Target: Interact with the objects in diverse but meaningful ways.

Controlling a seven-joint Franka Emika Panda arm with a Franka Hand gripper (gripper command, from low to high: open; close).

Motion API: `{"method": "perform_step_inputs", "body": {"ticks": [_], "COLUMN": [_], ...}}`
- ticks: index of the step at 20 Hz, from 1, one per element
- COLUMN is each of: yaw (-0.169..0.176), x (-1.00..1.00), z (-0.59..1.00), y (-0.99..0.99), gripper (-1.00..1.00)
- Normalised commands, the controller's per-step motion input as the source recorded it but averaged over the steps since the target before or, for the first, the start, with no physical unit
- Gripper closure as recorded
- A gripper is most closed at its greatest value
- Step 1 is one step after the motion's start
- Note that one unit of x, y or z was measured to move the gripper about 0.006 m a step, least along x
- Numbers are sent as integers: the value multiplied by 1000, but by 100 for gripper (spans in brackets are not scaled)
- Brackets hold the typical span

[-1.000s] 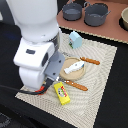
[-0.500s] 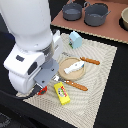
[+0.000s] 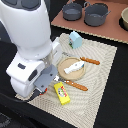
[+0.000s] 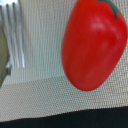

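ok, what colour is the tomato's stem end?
Dark green, atop the red tomato; the wrist view shows it best.

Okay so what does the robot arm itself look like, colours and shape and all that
The arm is bulky, with smooth, rounded white shells. Dark grey patches sit at its top joint. Its lower end is a white block with a lighter grey part below. The gripper fingers aren't visible in either view, and no markings are legible.

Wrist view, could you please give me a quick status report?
Gripper: fingers out of sight, state unknown. Red tomato close under the wrist camera, lying on the woven mat. Fork tines beside it, apart. Nothing between camera and tomato.
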Motion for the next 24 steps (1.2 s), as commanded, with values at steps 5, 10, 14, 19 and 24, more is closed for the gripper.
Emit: {"method": "perform_step_inputs", "body": {"ticks": [5, 10, 14, 19, 24], "yaw": [-109, -70, -52, -56, -42], "x": [-146, 45, 211, 258, 150], "z": [-181, -109, -44, -49, -162], "y": [-253, -14, 0, 0, 0], "gripper": [-100, -100, -100, -100, -100]}}
